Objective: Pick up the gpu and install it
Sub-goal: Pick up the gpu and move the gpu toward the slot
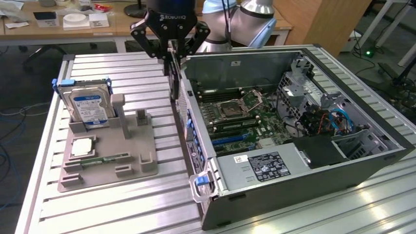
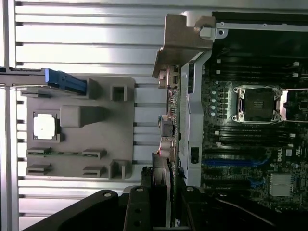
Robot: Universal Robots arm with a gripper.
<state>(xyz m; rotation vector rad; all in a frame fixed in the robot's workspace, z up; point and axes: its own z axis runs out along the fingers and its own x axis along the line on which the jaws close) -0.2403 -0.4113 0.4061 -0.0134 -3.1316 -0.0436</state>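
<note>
The gripper (image 1: 171, 52) hangs over the slatted metal table (image 1: 130, 204), right at the edge of the open computer case (image 1: 390, 146) on the exterior view's left. It is clenched on the gpu (image 1: 173, 78). The card sits pinched between the two fingers and hangs straight down from them, edge-on and upright, with its top end up in the claw and its lower end in the air.

From where I stand, the card is just beside the case's near wall, over the narrow strip between that wall and the grey fixture tray (image 1: 107, 156). I cannot tell whether it brushes the wall. In the wrist view the gripper (image 2: 163, 211) has its dark fingers (image 2: 139, 211) on either side of the gpu (image 2: 161, 183), and the card lines up along that same wall.

Inside the case the motherboard (image 1: 240, 117) lies flat, with the processor socket (image 1: 237, 105) and a blue slot (image 1: 231, 139) well apart from the card. A labelled power supply (image 1: 260, 165) sits at the near end.

On the tray, a hard drive (image 1: 91, 107) with a blue-white label stands upright. A square chip (image 1: 83, 146) and a narrow green memory stick (image 1: 104, 159) lie flat in front of it.
</note>
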